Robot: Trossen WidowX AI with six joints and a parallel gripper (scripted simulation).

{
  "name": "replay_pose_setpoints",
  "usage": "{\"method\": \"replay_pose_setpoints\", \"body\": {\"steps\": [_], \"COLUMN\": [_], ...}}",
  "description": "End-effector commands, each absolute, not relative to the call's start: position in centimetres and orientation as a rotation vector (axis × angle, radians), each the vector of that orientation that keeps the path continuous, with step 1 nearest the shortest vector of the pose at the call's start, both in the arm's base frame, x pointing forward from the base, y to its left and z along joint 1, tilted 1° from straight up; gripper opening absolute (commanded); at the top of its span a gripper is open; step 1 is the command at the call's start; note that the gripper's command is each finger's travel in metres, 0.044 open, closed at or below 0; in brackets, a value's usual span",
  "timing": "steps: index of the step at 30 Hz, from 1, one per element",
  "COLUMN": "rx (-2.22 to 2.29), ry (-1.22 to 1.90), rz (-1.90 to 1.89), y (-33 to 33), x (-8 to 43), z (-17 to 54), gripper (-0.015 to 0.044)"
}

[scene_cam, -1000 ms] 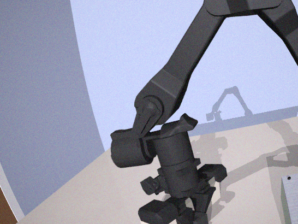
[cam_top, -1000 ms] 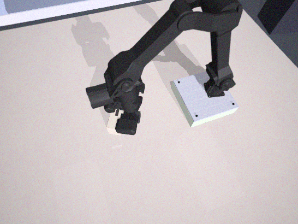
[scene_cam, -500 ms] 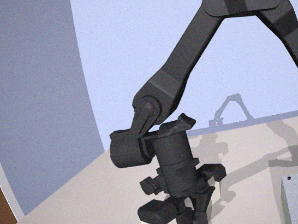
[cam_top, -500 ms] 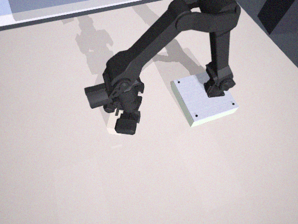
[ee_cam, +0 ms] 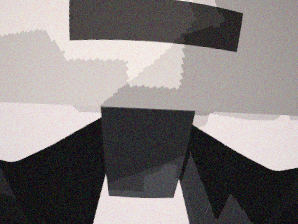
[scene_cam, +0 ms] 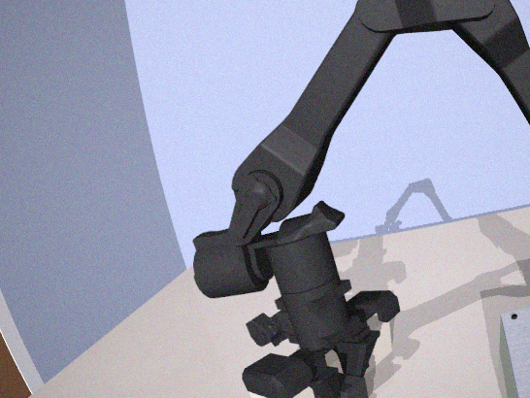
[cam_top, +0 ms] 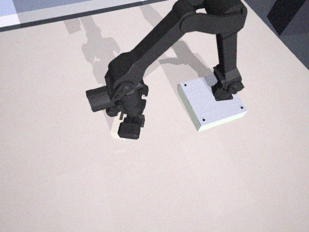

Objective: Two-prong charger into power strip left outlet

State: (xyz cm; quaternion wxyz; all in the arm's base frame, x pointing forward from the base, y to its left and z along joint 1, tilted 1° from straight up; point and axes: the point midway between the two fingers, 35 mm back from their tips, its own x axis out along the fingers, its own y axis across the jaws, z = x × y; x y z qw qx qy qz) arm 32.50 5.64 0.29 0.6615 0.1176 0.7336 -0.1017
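Dark, blocky charger (ee_cam: pixel 147 156) clamped between the closed fingers of the end effector (cam_top: pixel 133 124), body squarish and matte charcoal, prongs hidden from sight in the wrist view. Pressed down against a cream power strip (cam_top: pixel 114 133), only a pale edge of it visible beside the charger in the top view. Low over the beige tabletop (cam_top: pixel 170 175), well apart from the white base plate (cam_top: pixel 204 104).

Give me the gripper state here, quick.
Gripper: shut on the dark charger, held down over the white power strip.
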Motion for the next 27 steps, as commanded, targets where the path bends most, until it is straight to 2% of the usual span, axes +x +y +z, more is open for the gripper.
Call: {"method": "replay_pose_setpoints", "body": {"steps": [1, 27], "rx": [0.265, 0.265], "ry": [1.626, 1.626], "rz": [-0.229, -0.229], "y": [5.35, 5.35], "x": [33.67, 33.67], "z": [0.26, 0.16], "gripper": [0.0, 0.0]}}
